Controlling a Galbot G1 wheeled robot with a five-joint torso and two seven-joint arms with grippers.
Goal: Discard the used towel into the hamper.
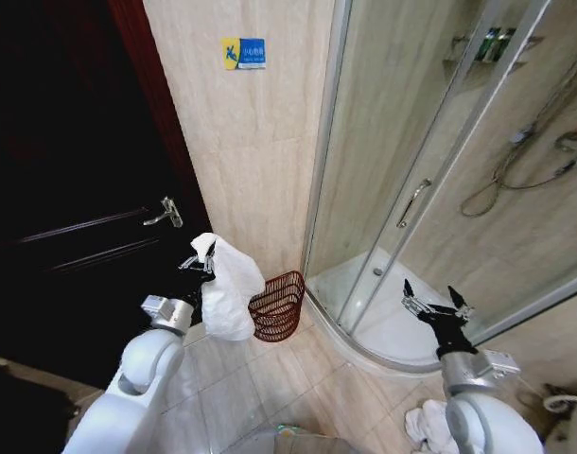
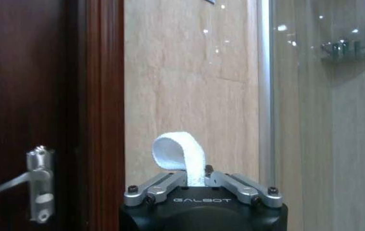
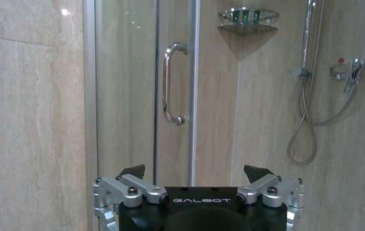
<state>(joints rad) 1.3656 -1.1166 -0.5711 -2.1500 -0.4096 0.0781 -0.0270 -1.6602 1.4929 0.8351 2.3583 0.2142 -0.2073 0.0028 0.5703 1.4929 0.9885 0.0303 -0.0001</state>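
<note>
A white towel hangs from my left gripper, which is shut on its top edge. In the left wrist view a loop of the towel sticks up between the closed fingers of the left gripper. The towel hangs just left of the hamper, a reddish-brown open-weave basket on the floor against the tiled wall, and overlaps its near rim. My right gripper is raised in front of the shower and stands open with nothing in it; the right wrist view shows its fingers spread wide.
A dark wooden door with a metal handle is at the left. A curved glass shower enclosure with a raised tray fills the right. More white cloth lies on the floor by my right arm.
</note>
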